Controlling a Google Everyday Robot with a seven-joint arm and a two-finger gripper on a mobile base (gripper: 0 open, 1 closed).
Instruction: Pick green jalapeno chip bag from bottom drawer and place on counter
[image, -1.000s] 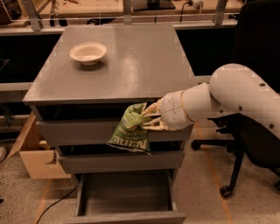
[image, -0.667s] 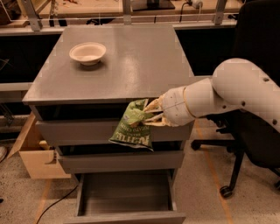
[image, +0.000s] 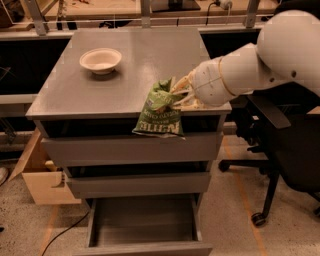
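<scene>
The green jalapeno chip bag (image: 161, 114) hangs from my gripper (image: 179, 95), which is shut on its top corner. The bag is in the air at the counter's front edge, its lower half hanging in front of the top drawer. The counter (image: 135, 65) is the grey top of the cabinet. The bottom drawer (image: 145, 224) is pulled open below and looks empty. My white arm (image: 260, 60) reaches in from the right.
A pale bowl (image: 100, 60) stands on the counter at the back left. A cardboard box (image: 42, 175) sits on the floor left of the cabinet. A black office chair (image: 285, 150) stands to the right.
My gripper has lifted the bag upward, from in front of the top drawers to the level of the counter's front edge.
</scene>
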